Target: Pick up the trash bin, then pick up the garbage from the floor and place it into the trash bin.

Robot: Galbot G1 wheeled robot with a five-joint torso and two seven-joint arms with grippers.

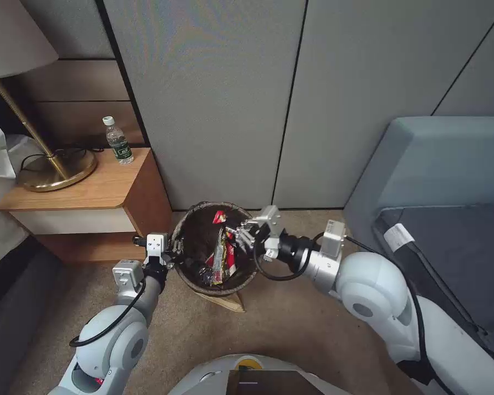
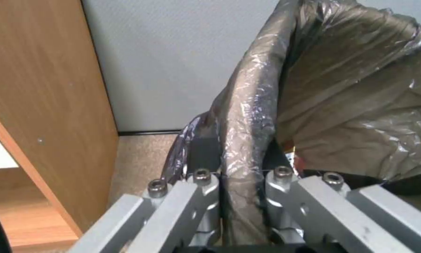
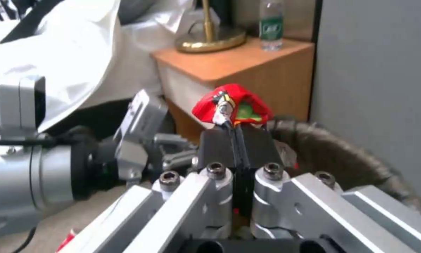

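Both arms: glossy white rounded shells, silver-grey metal wrist sections, black collar rings between segments. Black cable loops outside each forearm; right one curls under the wrist. Small boxy silver camera module on each wrist. Left gripper (image 1: 174, 253): grey linkage bars, hex socket screws at pivots, dark pads (image 2: 204, 154). Right gripper (image 1: 237, 232): same silver linkage, four socket screws in a row, black rubber-looking fingertips (image 3: 219, 147). White base dome at bottom of head view with a yellow mark, possibly a sticker, and a dark panel.
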